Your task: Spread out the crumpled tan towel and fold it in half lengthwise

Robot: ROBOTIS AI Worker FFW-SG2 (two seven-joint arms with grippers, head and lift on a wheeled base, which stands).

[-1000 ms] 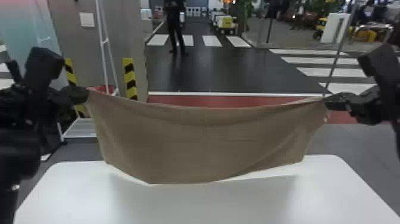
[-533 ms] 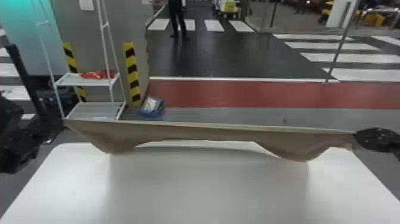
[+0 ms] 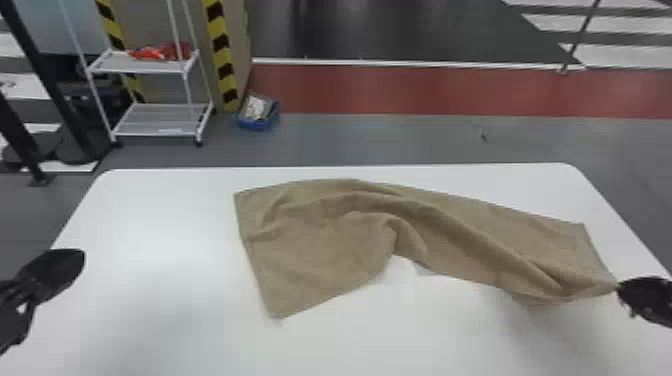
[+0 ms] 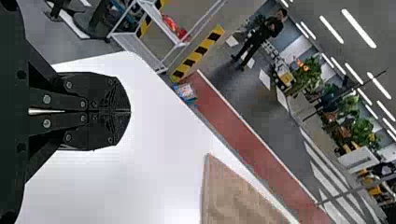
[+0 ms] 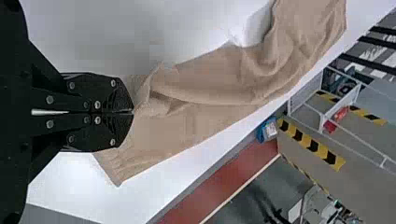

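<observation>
Closest to the robot, the left claw (image 4: 130, 112) is closed on nothing at the left side of the table (image 3: 150, 225), and over on the right, the right claw (image 5: 132, 112) has a near corner of the towel (image 3: 320, 250) pinched tight! It looks light, soft and floppy, likely to buckle if pushed, so grab that loose near-left corner right at the hem. Farther in, rumples cross its middle, and its far edge lies near the table's far edge.
</observation>
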